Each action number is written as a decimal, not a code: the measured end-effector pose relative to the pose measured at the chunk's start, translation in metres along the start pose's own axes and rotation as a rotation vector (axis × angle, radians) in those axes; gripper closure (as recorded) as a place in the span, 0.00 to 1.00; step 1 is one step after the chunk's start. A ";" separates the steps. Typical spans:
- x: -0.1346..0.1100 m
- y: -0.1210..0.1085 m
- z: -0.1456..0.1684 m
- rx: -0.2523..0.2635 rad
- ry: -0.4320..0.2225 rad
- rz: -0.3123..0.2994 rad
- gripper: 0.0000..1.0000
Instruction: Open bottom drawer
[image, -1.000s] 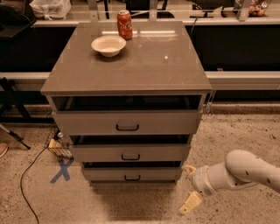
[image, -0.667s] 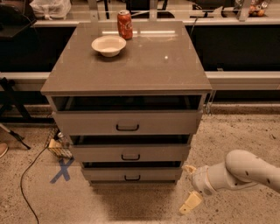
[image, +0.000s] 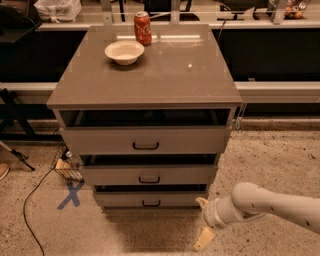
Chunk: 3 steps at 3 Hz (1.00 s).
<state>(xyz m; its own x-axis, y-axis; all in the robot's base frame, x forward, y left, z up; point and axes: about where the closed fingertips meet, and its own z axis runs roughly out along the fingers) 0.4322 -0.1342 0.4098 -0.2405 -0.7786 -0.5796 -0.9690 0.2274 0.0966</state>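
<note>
The grey cabinet (image: 145, 75) has three drawers. The bottom drawer (image: 120, 199) is the lowest and shallowest, with a small black bar handle (image: 151, 203), and its front stands about flush under the middle drawer (image: 115, 175). My gripper (image: 203, 221) is low at the cabinet's front right corner, just right of the bottom drawer's front. It is open and empty, one cream fingertip (image: 202, 202) up near the drawer's right end and the other down near the floor. It is not touching the handle.
A white bowl (image: 124, 51) and a red soda can (image: 143, 28) stand on the cabinet top. A black cable (image: 35, 195), a blue X floor mark (image: 70, 194) and a small basket (image: 67, 169) lie left of the cabinet. A long bench runs behind.
My gripper has shifted a little left and down, closer to the bottom drawer's right end. The drawers have not moved.
</note>
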 end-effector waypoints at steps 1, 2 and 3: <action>0.007 -0.020 0.059 0.010 0.054 -0.086 0.00; 0.007 -0.021 0.060 0.013 0.054 -0.088 0.00; 0.007 -0.026 0.067 0.034 0.054 -0.111 0.00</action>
<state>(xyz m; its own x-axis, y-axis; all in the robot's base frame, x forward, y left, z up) 0.4598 -0.1066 0.3488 -0.1356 -0.8305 -0.5403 -0.9875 0.1572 0.0063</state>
